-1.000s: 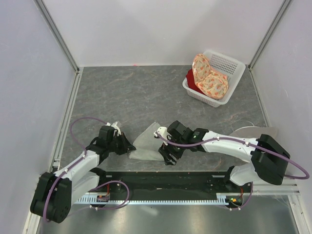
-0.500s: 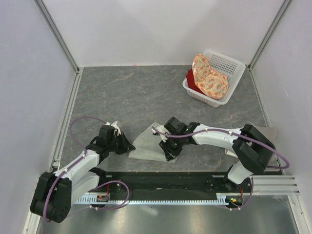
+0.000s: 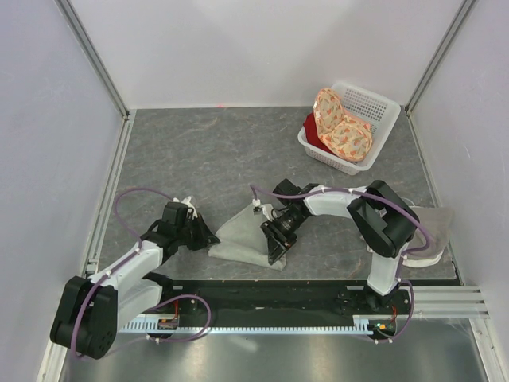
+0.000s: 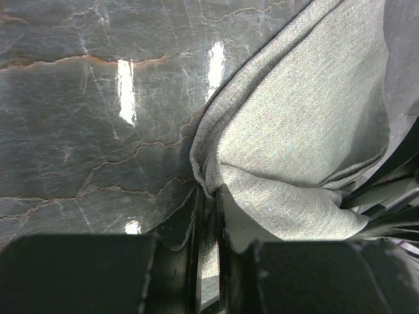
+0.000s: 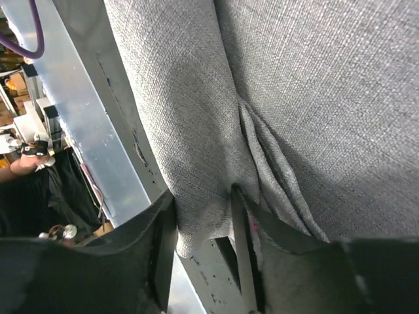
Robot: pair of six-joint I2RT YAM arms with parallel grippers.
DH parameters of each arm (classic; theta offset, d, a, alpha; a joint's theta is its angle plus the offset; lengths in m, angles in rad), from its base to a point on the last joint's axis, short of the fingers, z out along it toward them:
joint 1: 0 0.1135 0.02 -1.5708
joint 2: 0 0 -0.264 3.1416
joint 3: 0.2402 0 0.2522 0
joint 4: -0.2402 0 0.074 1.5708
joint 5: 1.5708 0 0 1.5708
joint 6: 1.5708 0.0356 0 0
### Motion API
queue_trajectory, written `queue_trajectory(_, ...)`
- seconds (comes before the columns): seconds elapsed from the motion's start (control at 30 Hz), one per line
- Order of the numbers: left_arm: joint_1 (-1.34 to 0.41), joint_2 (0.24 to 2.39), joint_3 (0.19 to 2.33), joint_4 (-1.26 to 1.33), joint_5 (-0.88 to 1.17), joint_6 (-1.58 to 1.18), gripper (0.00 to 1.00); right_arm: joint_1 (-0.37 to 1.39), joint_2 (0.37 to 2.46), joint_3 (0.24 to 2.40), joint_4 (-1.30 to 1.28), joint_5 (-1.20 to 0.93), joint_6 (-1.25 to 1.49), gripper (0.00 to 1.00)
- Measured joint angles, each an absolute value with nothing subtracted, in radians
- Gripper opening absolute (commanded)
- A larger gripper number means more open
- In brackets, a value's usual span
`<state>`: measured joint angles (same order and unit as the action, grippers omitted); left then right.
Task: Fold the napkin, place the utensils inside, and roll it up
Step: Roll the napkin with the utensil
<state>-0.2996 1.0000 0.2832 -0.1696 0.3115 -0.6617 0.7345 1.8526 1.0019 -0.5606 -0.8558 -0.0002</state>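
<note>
Left tool (image 3: 208,238) (image 4: 208,196): fingers almost fully together, pinching the left edge of the napkin (image 3: 242,233) (image 4: 294,131) where the cloth doubles over; a strip of fabric runs down between my fingers.

Right tool (image 3: 275,243) (image 5: 201,206): fingers narrowed onto a bunched fold at the napkin's (image 5: 294,98) right near side, creases fanning out from one finger.

Napkin sits rumpled on the desk (image 3: 207,151), close to the near edge, stretched between my two tools, roughly triangular from above.

Far right: white basket (image 3: 382,107) holding an orange floral cloth (image 3: 342,127) over a red cloth (image 3: 312,131).

Right edge of desk: a beige-grey cloth (image 3: 429,227), well apart from the napkin.
</note>
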Motion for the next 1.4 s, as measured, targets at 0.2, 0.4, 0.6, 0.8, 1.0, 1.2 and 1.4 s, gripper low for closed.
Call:
queue_trajectory(0.2, -0.3, 1.016, 0.293, -0.175, 0.311, -0.662, 0.02, 0.731, 1.774, 1.043, -0.614, -0.766, -0.009, 0.7)
queue_trajectory(0.4, -0.3, 1.025, 0.299, -0.178, 0.311, -0.662, 0.02, 0.742, 1.53, 1.082, -0.633, -0.659, -0.014, 0.69)
queue_trajectory(0.6, -0.3, 1.033, 0.302, -0.178, 0.311, -0.662, 0.02, 0.846, 1.497, 1.061, -0.653, -0.659, 0.004, 0.67)
queue_trajectory(0.8, -0.3, 1.034, 0.302, -0.178, 0.311, -0.662, 0.02, 0.922, 1.566, 0.993, -0.67, -0.675, 0.039, 0.67)
queue_trajectory(1.0, -0.3, 1.034, 0.302, -0.178, 0.311, -0.662, 0.02, 0.901, 1.618, 0.991, -0.675, -0.632, 0.04, 0.67)
queue_trajectory(1.2, -0.3, 1.04, 0.306, -0.178, 0.311, -0.662, 0.02, 0.843, 1.652, 1.013, -0.682, -0.61, 0.025, 0.66)
queue_trajectory(1.4, -0.3, 1.043, 0.308, -0.178, 0.311, -0.662, 0.02, 0.82, 1.692, 1.037, -0.69, -0.608, 0.001, 0.66)
